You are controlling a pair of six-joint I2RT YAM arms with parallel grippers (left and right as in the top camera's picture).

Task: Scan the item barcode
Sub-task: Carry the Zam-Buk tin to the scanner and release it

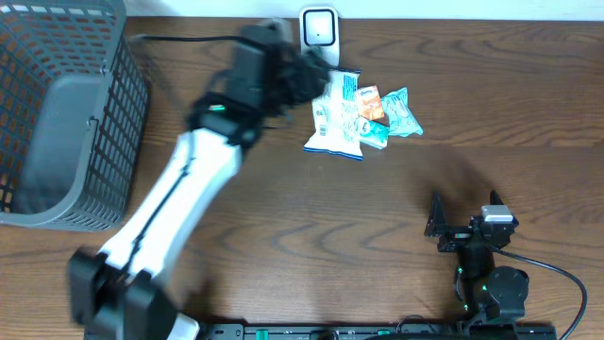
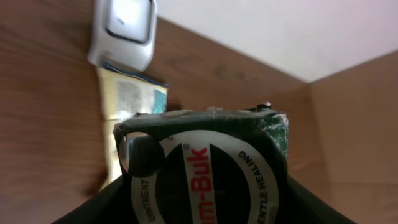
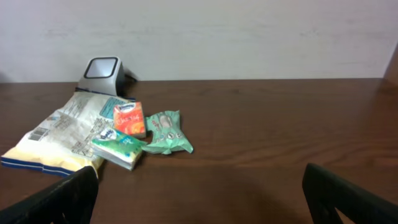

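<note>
— One ointment box [image 2: 211,162] is clamped in the left gripper [image 1: 304,74], near the scanner [image 1: 319,30]; the right gripper [image 1: 464,219] is spread wide, empty.
— If the barcode is faced away, nothing may be read; the snack bag [image 1: 337,118] could be nudged.

We note soft, even light and faint shadows under the snack packets [image 3: 56,134]. Overhead, the left arm [image 1: 179,198] smears with motion blur. Between the left jaws the green box [image 2: 211,168] sits close and sharp; the scanner [image 2: 123,31] beyond them blurs. Ahead of the right jaws, all is sharp.
</note>
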